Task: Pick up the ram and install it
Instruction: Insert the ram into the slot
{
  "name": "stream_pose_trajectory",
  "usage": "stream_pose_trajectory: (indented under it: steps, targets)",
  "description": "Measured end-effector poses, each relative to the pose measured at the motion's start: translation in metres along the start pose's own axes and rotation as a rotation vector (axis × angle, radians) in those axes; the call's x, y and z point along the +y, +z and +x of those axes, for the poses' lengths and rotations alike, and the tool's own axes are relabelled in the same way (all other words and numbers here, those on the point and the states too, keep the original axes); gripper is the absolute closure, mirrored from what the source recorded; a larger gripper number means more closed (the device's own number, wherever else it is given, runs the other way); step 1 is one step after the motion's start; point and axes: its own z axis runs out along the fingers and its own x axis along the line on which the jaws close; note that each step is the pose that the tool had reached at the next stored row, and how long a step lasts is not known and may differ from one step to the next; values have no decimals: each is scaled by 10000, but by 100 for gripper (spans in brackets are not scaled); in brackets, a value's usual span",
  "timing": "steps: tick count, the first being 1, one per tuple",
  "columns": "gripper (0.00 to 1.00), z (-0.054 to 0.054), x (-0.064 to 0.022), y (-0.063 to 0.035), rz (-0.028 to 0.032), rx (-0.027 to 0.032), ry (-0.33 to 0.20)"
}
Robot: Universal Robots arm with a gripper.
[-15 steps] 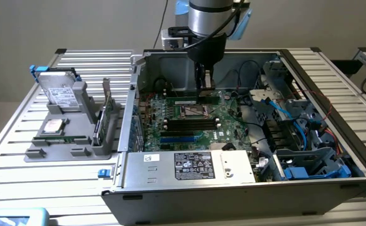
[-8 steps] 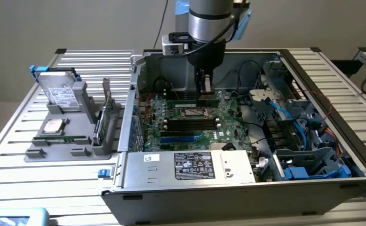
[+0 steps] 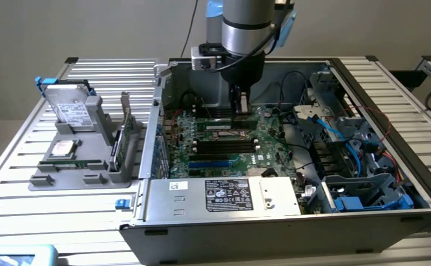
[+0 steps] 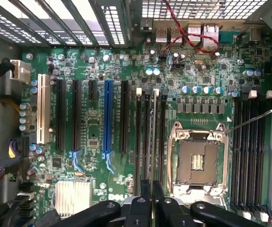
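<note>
The ram (image 4: 154,132) appears edge-on in the wrist view as a thin pale strip running along the black memory slots (image 4: 139,137) beside the CPU socket (image 4: 198,158). My gripper (image 4: 152,188) is shut on its near end, one dark finger on each side. In the exterior view the gripper (image 3: 240,110) points straight down inside the open computer case (image 3: 378,88), just above the green motherboard (image 3: 223,149) near its far edge. Whether the ram touches a slot cannot be told.
A grey holder (image 3: 75,166) on the exterior view's left carries a hard drive (image 3: 71,108), a silver CPU chip (image 3: 64,147) and an upright green card (image 3: 125,130). The power supply (image 3: 223,194) fills the case's near side. Cables and blue drive brackets (image 3: 363,194) crowd the right.
</note>
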Motion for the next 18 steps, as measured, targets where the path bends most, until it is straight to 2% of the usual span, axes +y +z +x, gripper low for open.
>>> stream_pose_trajectory:
  steps: [18]
  targets:
    - [87,43,-9,141,0,10,1]
